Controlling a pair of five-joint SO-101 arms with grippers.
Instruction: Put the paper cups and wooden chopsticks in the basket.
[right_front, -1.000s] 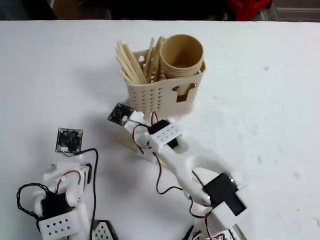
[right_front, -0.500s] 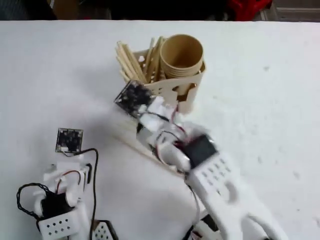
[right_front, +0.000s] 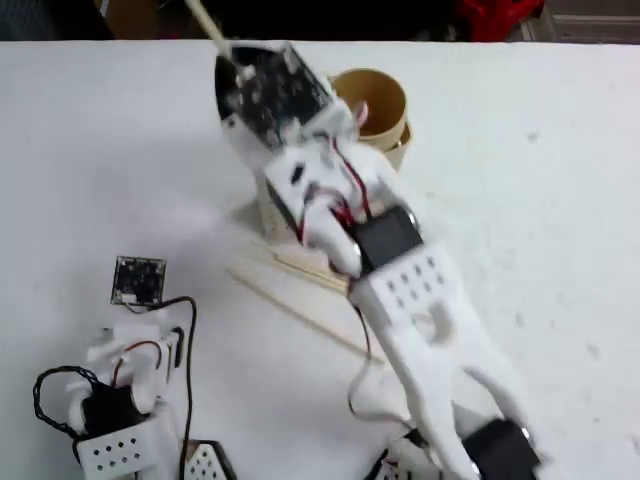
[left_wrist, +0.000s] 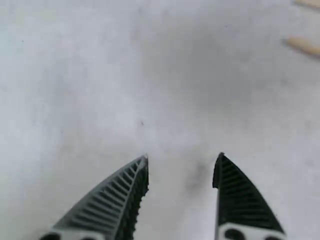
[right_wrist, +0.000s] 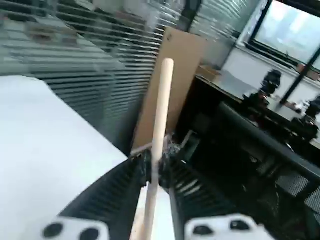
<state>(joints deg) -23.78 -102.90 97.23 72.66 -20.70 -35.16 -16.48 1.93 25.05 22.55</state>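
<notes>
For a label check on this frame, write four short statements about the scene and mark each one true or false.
1. The right gripper is shut on a chopstick. True.
2. The left gripper holds a cup. False: it is open and empty above the table.
3. Loose chopsticks lie on the table. True.
4. The cups stand on the table beside the basket. False: they sit stacked inside the basket.
</notes>
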